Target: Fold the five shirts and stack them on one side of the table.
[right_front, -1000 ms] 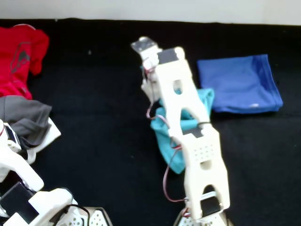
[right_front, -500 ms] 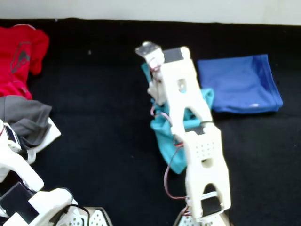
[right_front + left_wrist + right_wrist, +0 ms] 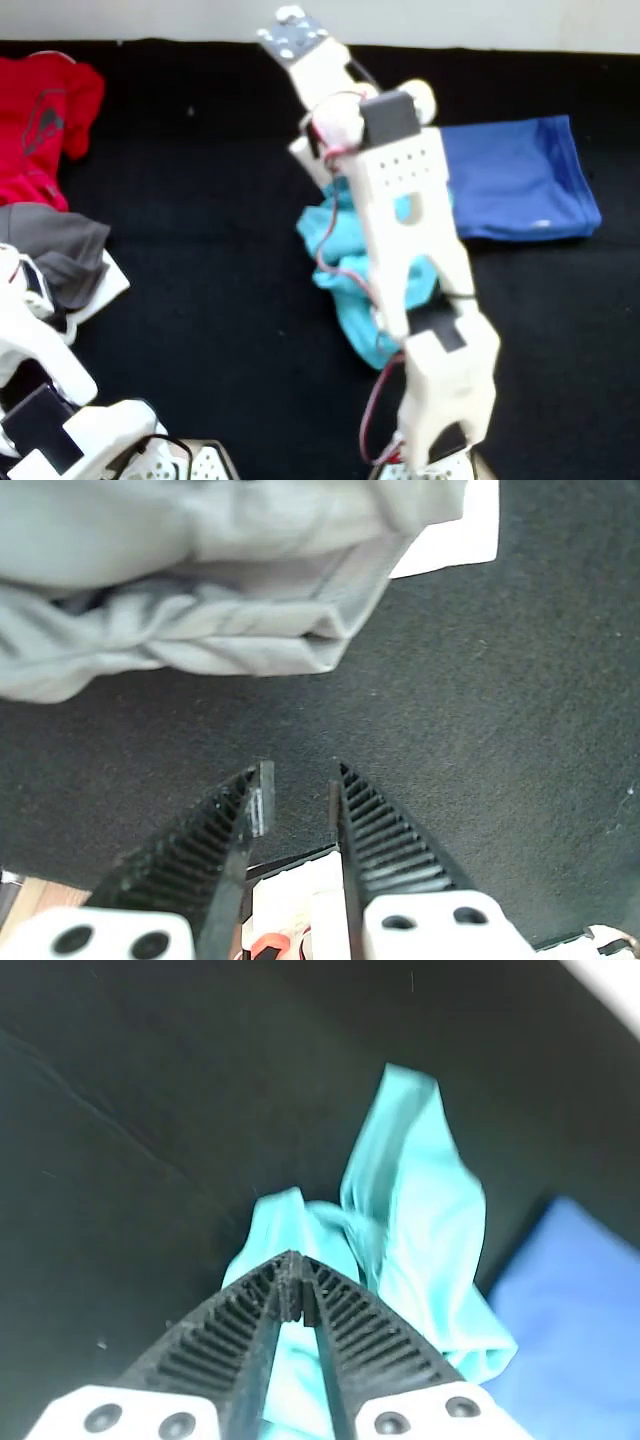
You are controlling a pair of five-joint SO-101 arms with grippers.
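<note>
- Your right gripper has its jaws clenched tip to tip. The teal shirt runs right up to the tips and falls away beyond them, so it looks pinched by a fold rather than merely touched.
- From above, the teal shirt lies bunched mid-table, partly under the right arm. Its long axis runs roughly from 11 o'clock to 5 o'clock.
- The folded blue shirt sits at about 2 o'clock from the teal one, just beside it, and marks the likely stacking side. Any carry would head that way.
- Judgement: the teal cloth is crumpled, not flat. You will probably need to spread it on the black table toward 9 o'clock before you fold it.
- Your left gripper is slightly parted and grips nothing. The grey shirt lies just ahead of its tips, apart from them.
- The right arm alone is at the teal shirt. The left arm sits far off at 8 o'clock, beside the grey shirt and the red shirt.
</note>
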